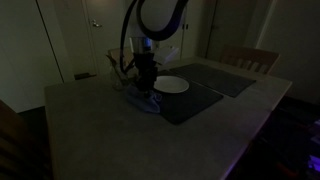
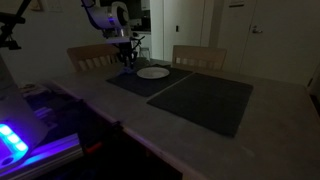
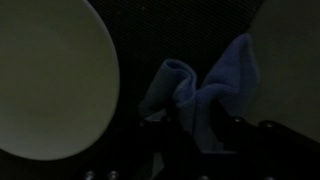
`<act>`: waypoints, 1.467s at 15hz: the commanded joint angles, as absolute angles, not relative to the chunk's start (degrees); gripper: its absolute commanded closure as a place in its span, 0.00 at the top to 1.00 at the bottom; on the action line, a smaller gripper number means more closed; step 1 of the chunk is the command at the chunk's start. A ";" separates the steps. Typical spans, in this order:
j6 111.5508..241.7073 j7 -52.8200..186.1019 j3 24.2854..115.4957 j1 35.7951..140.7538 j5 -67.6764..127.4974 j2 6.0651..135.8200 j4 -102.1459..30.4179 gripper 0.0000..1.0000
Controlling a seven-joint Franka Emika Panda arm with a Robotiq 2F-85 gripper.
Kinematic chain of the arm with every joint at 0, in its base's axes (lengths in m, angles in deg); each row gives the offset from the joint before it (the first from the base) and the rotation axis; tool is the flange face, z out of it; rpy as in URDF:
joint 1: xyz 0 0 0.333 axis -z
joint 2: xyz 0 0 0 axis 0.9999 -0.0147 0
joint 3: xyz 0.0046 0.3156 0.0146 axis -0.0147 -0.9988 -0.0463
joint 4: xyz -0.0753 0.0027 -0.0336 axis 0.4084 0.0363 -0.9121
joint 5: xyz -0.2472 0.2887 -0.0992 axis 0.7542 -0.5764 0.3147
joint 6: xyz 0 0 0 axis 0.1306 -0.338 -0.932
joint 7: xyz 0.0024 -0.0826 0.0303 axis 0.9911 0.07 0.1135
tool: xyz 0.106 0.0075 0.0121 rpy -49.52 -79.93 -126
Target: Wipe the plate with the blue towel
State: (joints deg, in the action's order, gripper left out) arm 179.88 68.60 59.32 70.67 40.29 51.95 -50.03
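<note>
The scene is dim. A white plate (image 1: 172, 85) lies on a dark placemat (image 1: 195, 102); it also shows in an exterior view (image 2: 153, 72) and at the left of the wrist view (image 3: 50, 80). The blue towel (image 3: 200, 85) is bunched up next to the plate, at the placemat's edge (image 1: 145, 102). My gripper (image 3: 200, 135) points straight down over the towel, with the cloth gathered between its fingers. It stands just beside the plate in both exterior views (image 1: 146, 88) (image 2: 128, 60).
A second dark placemat (image 1: 228, 78) lies beyond the plate; both mats show in an exterior view (image 2: 200, 100). Wooden chairs (image 2: 95, 55) (image 2: 198, 55) stand at the table's far edge. A glass-like object (image 1: 115, 62) sits behind the arm.
</note>
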 commanded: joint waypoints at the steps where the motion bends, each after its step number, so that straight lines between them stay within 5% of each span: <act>1: 176.58 64.69 57.93 73.16 37.39 58.63 -55.31 0.10; 3: 172.32 62.78 57.72 74.12 36.43 61.75 -56.21 0.01; 9: 158.44 58.84 58.07 76.74 34.20 70.93 -57.32 0.01; 22: 165.01 65.83 60.41 78.11 45.68 73.83 -60.59 0.04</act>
